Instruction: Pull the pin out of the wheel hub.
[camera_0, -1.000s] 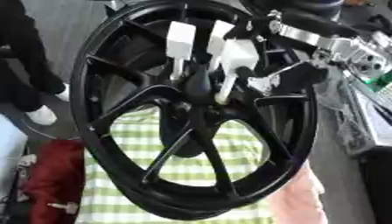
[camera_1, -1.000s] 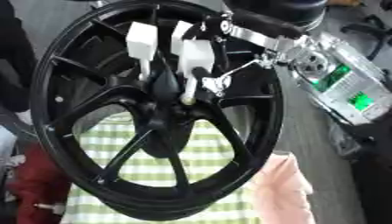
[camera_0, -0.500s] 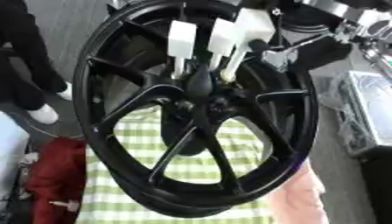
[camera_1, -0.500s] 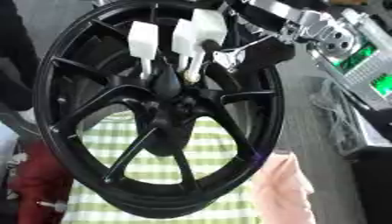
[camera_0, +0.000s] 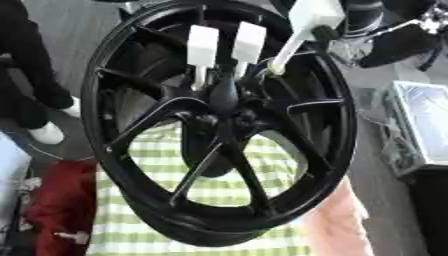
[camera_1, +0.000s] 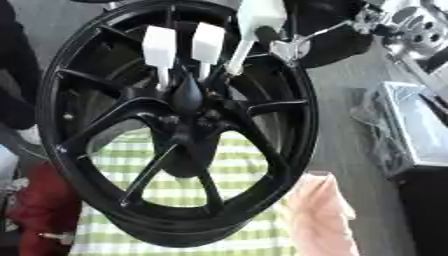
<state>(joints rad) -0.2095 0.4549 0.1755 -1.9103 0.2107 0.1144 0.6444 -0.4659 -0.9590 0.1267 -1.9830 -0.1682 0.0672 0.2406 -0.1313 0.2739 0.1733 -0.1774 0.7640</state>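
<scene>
A: What has changed?
B: The black wheel stands on green checked cloth. The third white pin has lifted clear, tilted, by the right hand.
A: Its fingers?
B: Hidden; cannot tell. Two pins remain.

Even, bright daylight, soft overall focus, pale sheen along the black wheel hub spokes, white pins washed out, blurred edges.

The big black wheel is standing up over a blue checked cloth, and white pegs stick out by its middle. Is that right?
Not quite: the cloth is green and white checked, not blue, as the left eye view shows. The black wheel does stand over it, with white pegs near its middle.
</scene>
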